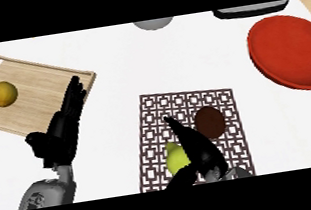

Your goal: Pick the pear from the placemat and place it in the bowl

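One white counter (120, 46) carries a patterned placemat (221, 99), a red bowl (292, 51); both hands' fingers straight.

Light falls evenly and brightly across the white counter (144, 63), with no glare or hot spot — the red bowl (292, 51) shows only a slightly darker shade along its near rim. Shadows are nearly absent: none shows under the wooden board (29, 90) or around the patterned placemat (193, 137), so the direction of the light cannot be told. Edges look soft throughout — the placemat's lattice blurs a little, and the black hands read as dark shapes with little inner detail.
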